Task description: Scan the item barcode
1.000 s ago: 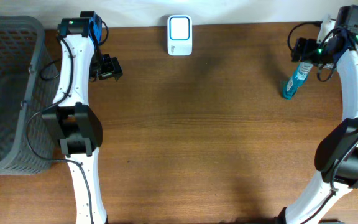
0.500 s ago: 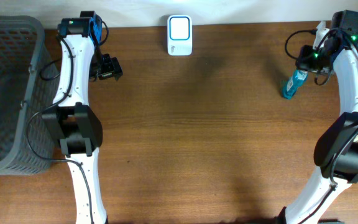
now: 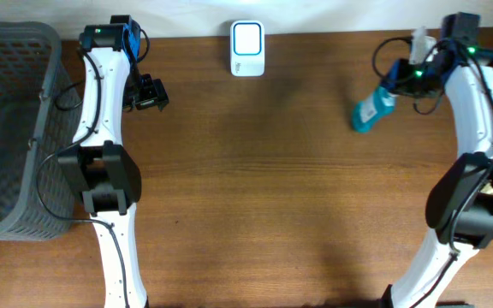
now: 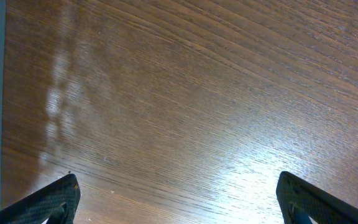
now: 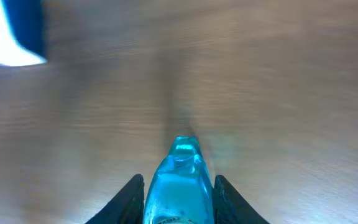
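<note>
A wide brown wooden table fills the overhead view. A dark grey mesh basket sits at its left edge. Two white robot arms reach in from the near side, one on each side of the table.

A small white barcode scanner with a pale square window stands at the far edge, near the middle.

The task's item is a slim teal bottle. It is to the right of the scanner and well apart from it, tilted with its free end pointing down and to the left.

The right claw grips the bottle's upper end. In the right wrist view, its two dark fingers press against either side of the bottle. That view is blurred, which suggests the arm is moving.

The left claw is spread wide and holds nothing. It hangs over bare wood near the basket.

A second ago the right claw was wide open around the bottle, which was nearer the right edge. The claw has since closed and the bottle has shifted left, towards the scanner. This suggests the pickup is done and the carry is under way. No barcode is visible, so the bottle may need turning at the scanner.
</note>
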Robot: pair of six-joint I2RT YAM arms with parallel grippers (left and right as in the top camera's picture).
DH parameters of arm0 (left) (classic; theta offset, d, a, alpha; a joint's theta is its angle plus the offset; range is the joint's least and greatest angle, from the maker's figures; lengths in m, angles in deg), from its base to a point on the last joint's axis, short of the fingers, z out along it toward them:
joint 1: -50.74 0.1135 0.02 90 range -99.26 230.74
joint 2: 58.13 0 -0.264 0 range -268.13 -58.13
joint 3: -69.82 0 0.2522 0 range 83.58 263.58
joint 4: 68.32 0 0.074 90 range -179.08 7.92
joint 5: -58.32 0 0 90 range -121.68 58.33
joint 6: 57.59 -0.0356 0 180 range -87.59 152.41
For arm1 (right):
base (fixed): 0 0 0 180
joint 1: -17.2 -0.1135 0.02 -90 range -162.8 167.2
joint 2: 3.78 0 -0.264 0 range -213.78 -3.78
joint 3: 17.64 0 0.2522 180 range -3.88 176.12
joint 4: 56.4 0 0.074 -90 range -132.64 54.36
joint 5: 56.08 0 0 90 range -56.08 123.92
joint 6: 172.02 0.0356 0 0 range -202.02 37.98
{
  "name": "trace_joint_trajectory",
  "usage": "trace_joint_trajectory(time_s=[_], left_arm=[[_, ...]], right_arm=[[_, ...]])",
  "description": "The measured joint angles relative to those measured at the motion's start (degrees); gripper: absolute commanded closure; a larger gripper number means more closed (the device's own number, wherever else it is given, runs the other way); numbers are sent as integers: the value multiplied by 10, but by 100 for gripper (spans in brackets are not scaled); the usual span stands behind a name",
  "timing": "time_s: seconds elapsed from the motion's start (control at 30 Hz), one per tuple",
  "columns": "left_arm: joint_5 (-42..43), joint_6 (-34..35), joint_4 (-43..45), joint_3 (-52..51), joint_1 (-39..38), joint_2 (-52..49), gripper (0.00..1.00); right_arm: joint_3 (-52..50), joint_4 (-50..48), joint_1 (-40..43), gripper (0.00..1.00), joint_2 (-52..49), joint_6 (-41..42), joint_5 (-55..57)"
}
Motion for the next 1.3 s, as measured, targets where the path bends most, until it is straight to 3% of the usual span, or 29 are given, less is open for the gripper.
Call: trace_joint_trajectory(time_s=[0.2, 0.5, 0.73, 1.13, 1.3], left_arm=[[0, 0, 0, 0, 0, 0, 1], [0, 0, 0, 0, 0, 0, 1], [0, 0, 0, 0, 0, 0, 1], [0, 0, 0, 0, 0, 0, 1], [0, 0, 0, 0, 0, 0, 1]], right_arm=[[0, -65, -95, 66, -1, 52, -54], [0, -108, -214, 67, -17, 113, -42], [0, -75, -219, 58, -50, 109, -26], [8, 4, -212, 62, -49, 41, 104], [24, 21, -212, 57, -40, 37, 117]])
